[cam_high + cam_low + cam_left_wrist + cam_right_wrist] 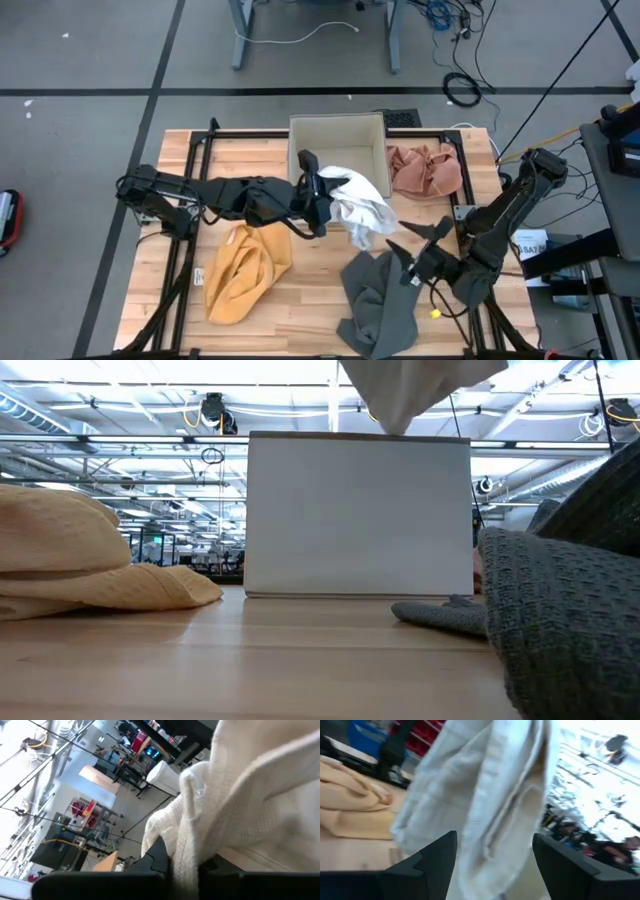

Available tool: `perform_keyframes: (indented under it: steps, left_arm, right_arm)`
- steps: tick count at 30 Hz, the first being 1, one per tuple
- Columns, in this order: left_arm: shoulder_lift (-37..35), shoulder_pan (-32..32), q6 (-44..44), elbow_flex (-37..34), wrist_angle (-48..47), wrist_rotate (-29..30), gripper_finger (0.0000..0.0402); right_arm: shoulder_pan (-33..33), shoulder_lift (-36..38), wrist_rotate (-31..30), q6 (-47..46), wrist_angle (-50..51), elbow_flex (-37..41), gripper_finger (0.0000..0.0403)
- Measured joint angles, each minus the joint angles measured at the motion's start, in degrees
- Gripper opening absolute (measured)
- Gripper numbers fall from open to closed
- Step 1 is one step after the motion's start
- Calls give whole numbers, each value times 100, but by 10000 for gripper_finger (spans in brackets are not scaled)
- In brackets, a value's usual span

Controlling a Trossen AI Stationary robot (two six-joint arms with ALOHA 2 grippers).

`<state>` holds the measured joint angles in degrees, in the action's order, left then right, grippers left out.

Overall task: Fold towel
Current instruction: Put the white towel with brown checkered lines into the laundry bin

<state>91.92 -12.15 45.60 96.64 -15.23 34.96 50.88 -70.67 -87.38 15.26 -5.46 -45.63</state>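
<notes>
I have the white towel [358, 208] hanging just in front of the box [338, 130], pinched in my left gripper [322, 192]; my right gripper [418, 242], jaws wide and empty, waits beside it; a loose pinch could drop it onto the grey cloth [378, 300].

My left arm stretches from the left edge toward frame centre in the high view, forearm near level. Left gripper [318, 192] sits just left of centre, fingers pinched tight on the white towel [360, 208], lifted off the table. My right arm comes in from the right edge, elbow bent up high, forearm sloping down toward lower centre. Right gripper [418, 250] sits lower right of centre, jaws spread wide, holding nothing, fingers [436, 852] pointing at the hanging towel.
</notes>
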Motion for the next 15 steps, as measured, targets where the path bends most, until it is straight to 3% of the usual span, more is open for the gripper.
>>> perform_keyframes:
  steps: [7, 15]
  left_arm:
    - [4, 238, 368, -8, 282, 99, 28]
    - [9, 640, 1236, -11, 935, 198, 28]
  right_arm:
    - [34, 133, -223, 1174, -995, -11, 249]
    - [174, 140, -239, 727, -915, -17, 249]
